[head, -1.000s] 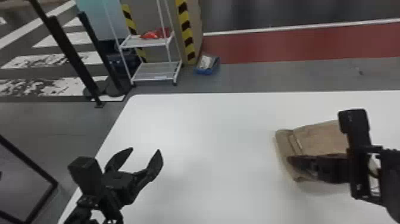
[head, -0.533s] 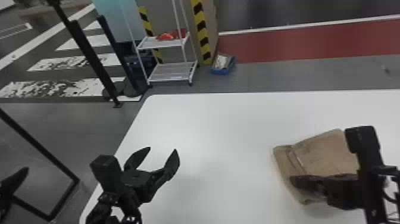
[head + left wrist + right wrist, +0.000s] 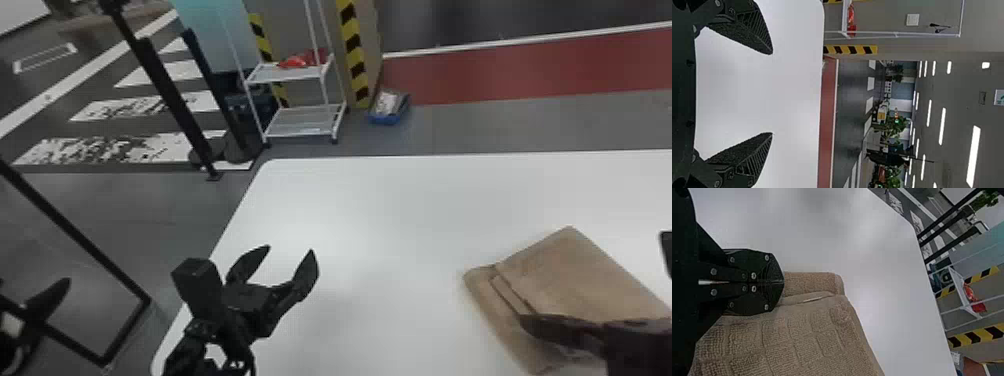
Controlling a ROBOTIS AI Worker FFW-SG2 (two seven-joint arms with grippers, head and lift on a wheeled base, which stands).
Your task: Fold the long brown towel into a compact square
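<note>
Our white worktop (image 3: 390,225) runs under both tools, and a white rack (image 3: 306,125) stands beyond it, far ahead of the left tool. The brown towel (image 3: 570,275) lies on the worktop, folded in layers, mostly beyond the right tool (image 3: 782,282), with a narrow folded band reaching out to that tool's left. We read its long axis as slanting from far left to near right, though its near end is partly hidden. The right arm is clearly nearer—its tool is closed, fingertips together at the layered edge; we cannot tell whether cloth is pinched. That tool covers part of the band, so we would probably need it lifted clear before squaring the layers. The left tool (image 3: 291,252) is wide open, holding nothing—well apart, to the towel's left.
</note>
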